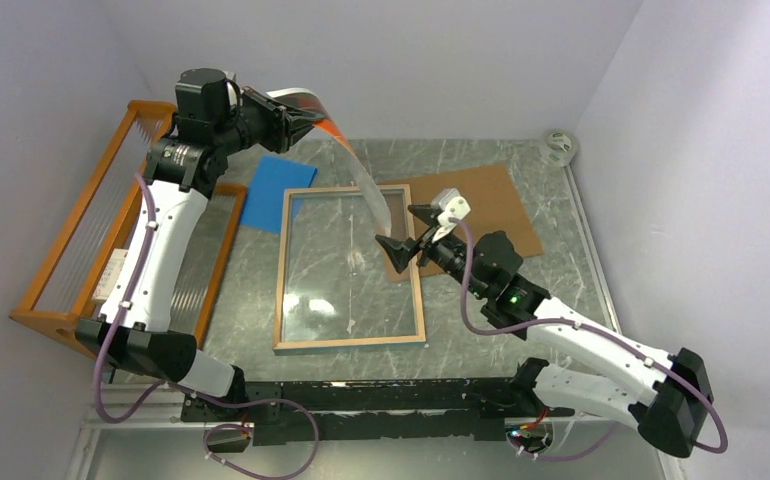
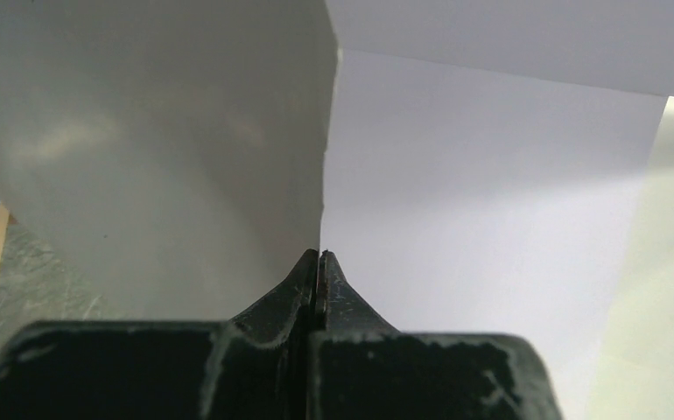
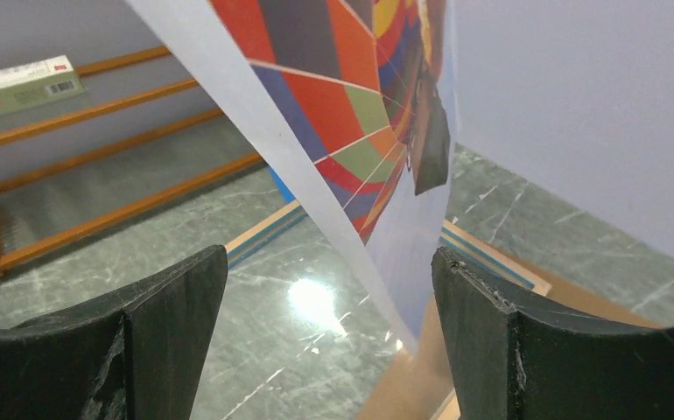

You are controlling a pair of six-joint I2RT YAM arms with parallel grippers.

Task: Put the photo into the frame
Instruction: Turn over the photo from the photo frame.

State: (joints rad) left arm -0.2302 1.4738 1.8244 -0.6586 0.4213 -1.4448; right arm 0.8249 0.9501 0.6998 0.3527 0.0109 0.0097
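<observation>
Photo (image 1: pixel 357 166) aloft over frame (image 1: pixel 351 342)

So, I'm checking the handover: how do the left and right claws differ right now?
The left claw is shut on the photo's top edge; the right claw stands wide open, the photo hanging ungripped inside it. The left claw is raised at the back; the right claw is also raised, over the frame. Both are black.

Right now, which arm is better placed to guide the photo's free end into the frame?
Probably right: the open right gripper straddles the photo's hanging edge over the frame; the left gripper pinches its top.
</observation>
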